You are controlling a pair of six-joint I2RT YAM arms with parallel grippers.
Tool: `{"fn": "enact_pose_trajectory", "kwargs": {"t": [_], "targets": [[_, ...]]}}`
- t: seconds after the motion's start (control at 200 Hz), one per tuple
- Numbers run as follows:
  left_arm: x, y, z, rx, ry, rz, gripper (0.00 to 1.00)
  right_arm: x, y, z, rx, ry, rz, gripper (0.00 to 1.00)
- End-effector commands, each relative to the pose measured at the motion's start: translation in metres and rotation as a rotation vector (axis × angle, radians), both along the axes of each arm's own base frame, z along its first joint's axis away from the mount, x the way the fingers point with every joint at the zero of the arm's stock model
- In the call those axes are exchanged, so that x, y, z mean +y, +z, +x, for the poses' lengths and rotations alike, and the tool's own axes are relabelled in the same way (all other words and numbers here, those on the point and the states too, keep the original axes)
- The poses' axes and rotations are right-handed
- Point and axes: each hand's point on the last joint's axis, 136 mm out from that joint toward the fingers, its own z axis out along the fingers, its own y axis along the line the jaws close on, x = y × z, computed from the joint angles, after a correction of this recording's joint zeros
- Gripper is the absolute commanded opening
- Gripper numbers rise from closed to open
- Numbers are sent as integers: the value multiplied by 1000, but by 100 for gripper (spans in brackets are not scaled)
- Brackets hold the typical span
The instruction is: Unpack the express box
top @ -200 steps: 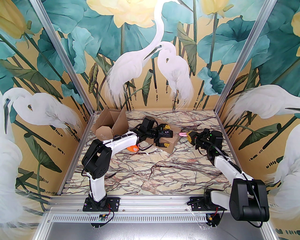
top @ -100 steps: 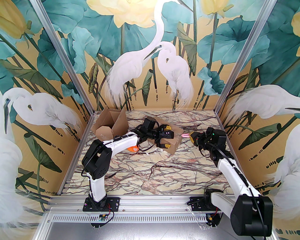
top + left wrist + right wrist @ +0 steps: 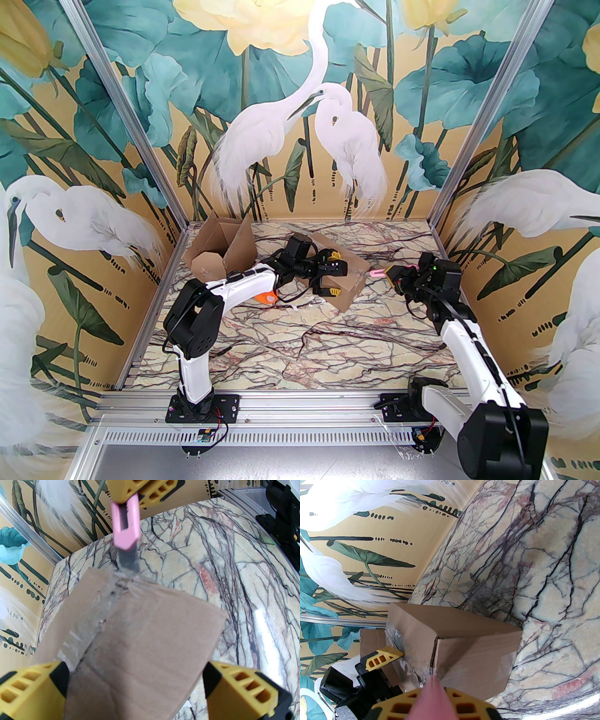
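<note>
The express box [image 3: 349, 286] is a brown cardboard carton sealed with clear tape, lying mid-table. My left gripper [image 3: 329, 273] is open, one yellow finger [image 3: 32, 686] on each side of the box [image 3: 145, 644]. My right gripper [image 3: 393, 273] is shut on a pink utility knife [image 3: 376, 272]. In the left wrist view the knife [image 3: 125, 526] points down, and its grey blade [image 3: 128, 560] meets the taped seam at the box's far edge. From the right wrist the knife [image 3: 434, 698] points at the box's [image 3: 461, 639] near corner.
An opened cardboard box [image 3: 220, 248] with raised flaps stands at the back left corner. An orange object [image 3: 267, 296] lies under the left forearm. Walls close the table's back and sides; bare marble lies in front of the box.
The right gripper has drawn the knife slightly to the right, still at the box's right end. The left gripper and box shifted slightly right.
</note>
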Motion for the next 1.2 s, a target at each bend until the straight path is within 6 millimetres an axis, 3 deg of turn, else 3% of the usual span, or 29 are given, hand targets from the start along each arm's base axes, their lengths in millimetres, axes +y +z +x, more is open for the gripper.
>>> {"fn": "enact_pose_trajectory", "kwargs": {"t": [0.0,0.19,0.625,0.99,1.195], "targets": [[10,-11,12,37,60,34,99,0,12,-2,-42,19,2,0],[10,-10,11,41,60,28,99,2,17,1,-73,13,59,0],[5,-6,12,29,67,20,99,16,4,15,-64,21,107,0],[5,-3,12,8,83,11,99,6,-4,13,-47,-41,55,0],[4,-2,11,5,82,7,100,10,-4,20,-57,-32,70,0]]}}
